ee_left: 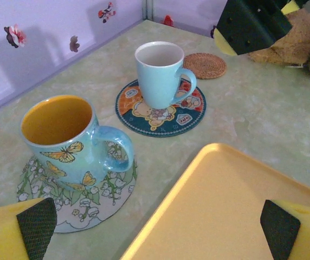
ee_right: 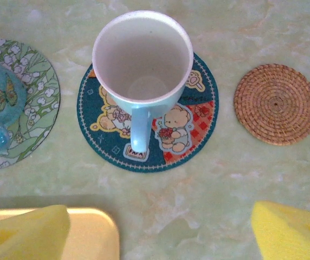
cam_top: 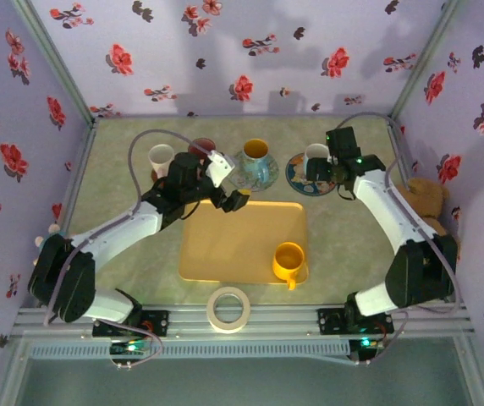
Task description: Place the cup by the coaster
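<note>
pale blue cup [ee_right: 142, 59] stands on coaster [ee_right: 201, 116], clear of right fingers [ee_right: 290, 232].

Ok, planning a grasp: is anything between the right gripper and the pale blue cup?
Nothing visible: the open right gripper faces the pale blue cup on its bear coaster, only bare table between.

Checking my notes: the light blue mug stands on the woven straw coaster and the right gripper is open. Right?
Not quite: the light blue mug stands on the bear-print coaster, as the right wrist view shows; the woven coaster lies bare beside it. The right gripper is open.
</note>
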